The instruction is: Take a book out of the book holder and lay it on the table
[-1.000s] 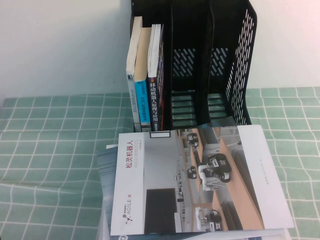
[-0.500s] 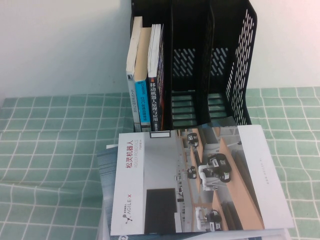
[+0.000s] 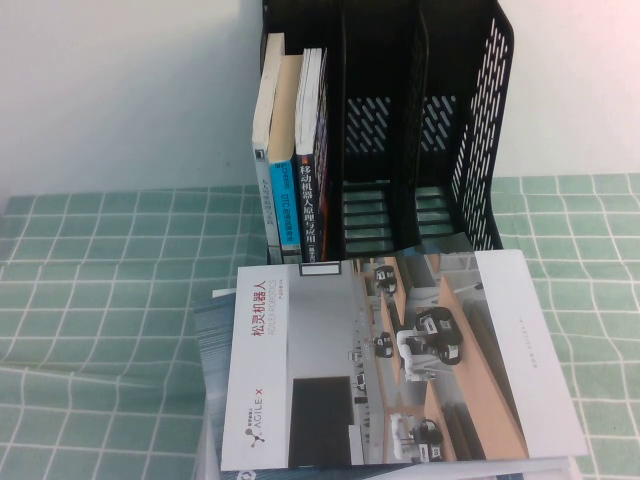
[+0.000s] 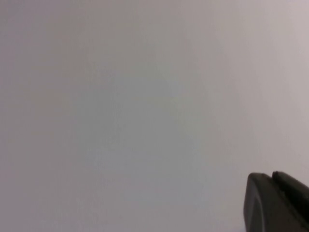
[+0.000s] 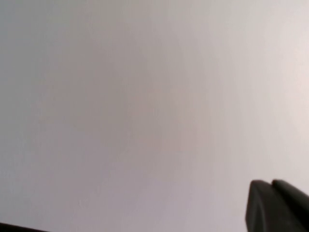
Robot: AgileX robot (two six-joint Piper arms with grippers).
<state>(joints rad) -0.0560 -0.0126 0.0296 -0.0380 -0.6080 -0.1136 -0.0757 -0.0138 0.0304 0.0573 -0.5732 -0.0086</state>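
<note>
The black book holder point(image 3: 480, 120) stands at the back of the green checked table point(image 3: 100, 290). Its leftmost compartment holds three upright books. The book point(image 3: 319, 185), with a dark spine and white title, is the rightmost of them, against the divider. The other two compartments look empty. Neither gripper shows in the high view. The left gripper point(image 4: 272, 176) shows only as two dark fingertips pressed together against a blank white wall, holding nothing. The right gripper point(image 5: 271, 182) looks the same in its own view.
A bright-blue-spined book point(image 3: 286, 205) and a pale-spined book point(image 3: 264, 160) stand left of the book. A thin white-grey brochure point(image 3: 400, 360) with a red title lies flat in front of the holder, over bluish sheets point(image 3: 208, 345). Green cloth shows at the left and right.
</note>
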